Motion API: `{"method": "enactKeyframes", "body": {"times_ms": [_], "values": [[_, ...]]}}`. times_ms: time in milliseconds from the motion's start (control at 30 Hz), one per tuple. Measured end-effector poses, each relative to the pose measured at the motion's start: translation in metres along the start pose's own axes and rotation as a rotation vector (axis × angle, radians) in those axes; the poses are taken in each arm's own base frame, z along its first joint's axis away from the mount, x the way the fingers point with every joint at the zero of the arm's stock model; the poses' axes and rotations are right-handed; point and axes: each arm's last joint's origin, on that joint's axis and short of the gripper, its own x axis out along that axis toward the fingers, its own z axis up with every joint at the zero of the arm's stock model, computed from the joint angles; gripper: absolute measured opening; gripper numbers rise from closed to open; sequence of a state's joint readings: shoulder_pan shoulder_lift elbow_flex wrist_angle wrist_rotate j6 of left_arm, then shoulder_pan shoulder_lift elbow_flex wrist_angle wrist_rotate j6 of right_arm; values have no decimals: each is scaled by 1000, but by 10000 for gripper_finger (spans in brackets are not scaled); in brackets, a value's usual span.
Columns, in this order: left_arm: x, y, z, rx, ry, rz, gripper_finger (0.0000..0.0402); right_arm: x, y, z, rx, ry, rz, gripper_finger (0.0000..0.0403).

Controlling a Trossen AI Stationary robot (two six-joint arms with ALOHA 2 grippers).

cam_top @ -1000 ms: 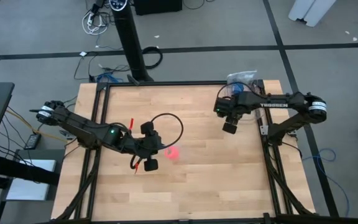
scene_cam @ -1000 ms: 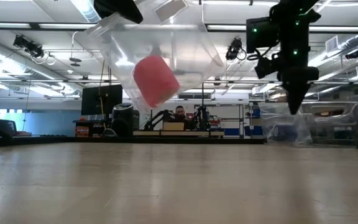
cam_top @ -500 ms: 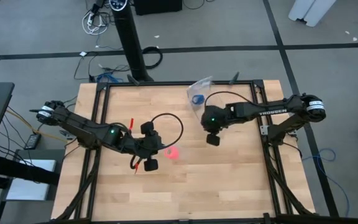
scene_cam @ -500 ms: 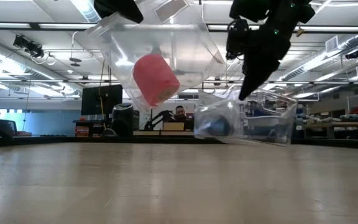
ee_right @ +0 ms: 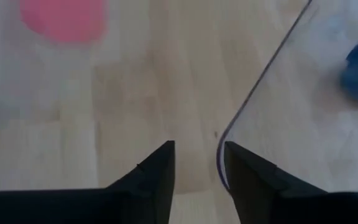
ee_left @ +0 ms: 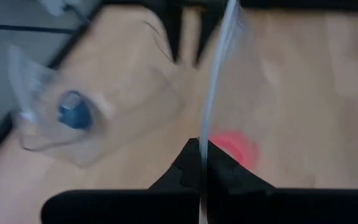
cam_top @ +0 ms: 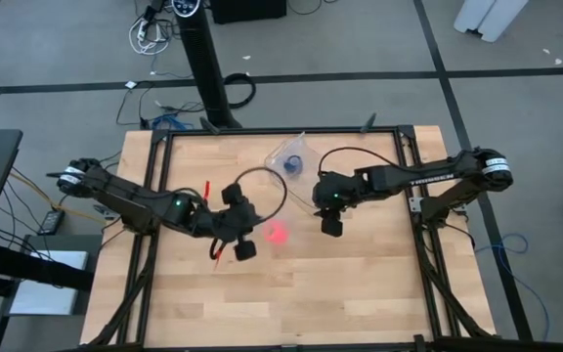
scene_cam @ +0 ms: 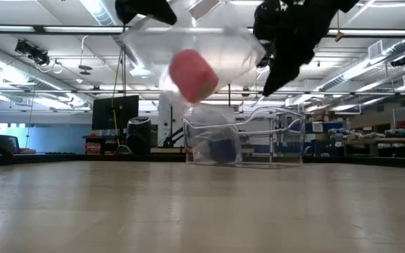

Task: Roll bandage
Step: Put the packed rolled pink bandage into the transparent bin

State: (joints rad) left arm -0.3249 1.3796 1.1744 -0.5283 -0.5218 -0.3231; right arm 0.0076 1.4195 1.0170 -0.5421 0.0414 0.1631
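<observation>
- Two dark claws hang over the pale wooden plank table (cam_top: 291, 293), one on each side of the pink roll.
- Held up off the table, a clear soft plastic bag (scene_cam: 195, 53) carries the bandage (scene_cam: 192, 74), a small bright pink-red roll of soft fabric, inside it; the high view shows the roll as a pink blur (cam_top: 278, 233) near the table's middle.
- Left claw (cam_top: 243, 238) sits just beside the bandage on its left, fingers pressed closed on the thin edge of the clear bag, whose side runs as a pale line (ee_left: 216, 81) up from between the fingertips.
- Right claw (cam_top: 329, 224) hovers near the bandage on its other side; its two dark fingers (ee_right: 157, 171) stand apart with bare wood between them and grip nothing.
- Beyond the bandage toward the table's far edge lies a clear wrinkly plastic bag (cam_top: 289, 156) holding a small dark blue object (scene_cam: 222, 150); it rests on the wood behind and below the raised bag.
- A curved clear plastic edge (ee_right: 253, 106) lies just beside the right claw's fingers, whether touching I cannot tell.
- A black metal frame (cam_top: 281, 130) borders the table.
- Past the table the low view shows a wide hall with ceiling light strips (scene_cam: 20, 29), a dark monitor (scene_cam: 114, 111) and benches, blurred with distance.
- Grey floor with black lines (cam_top: 360, 73) surrounds the table.
</observation>
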Motion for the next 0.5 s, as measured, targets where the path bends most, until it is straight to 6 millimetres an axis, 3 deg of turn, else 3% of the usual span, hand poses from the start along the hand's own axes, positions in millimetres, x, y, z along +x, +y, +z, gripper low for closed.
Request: {"method": "enactKeyframes", "body": {"times_ms": [233, 500], "values": [[13, 29, 22, -93, -106, 86, 3, -39, 19, 24, -57, -55, -46, 138], [25, 90, 50, -215, -133, 109, 3, -79, 35, 30, -95, -140, -110, 134]]}}
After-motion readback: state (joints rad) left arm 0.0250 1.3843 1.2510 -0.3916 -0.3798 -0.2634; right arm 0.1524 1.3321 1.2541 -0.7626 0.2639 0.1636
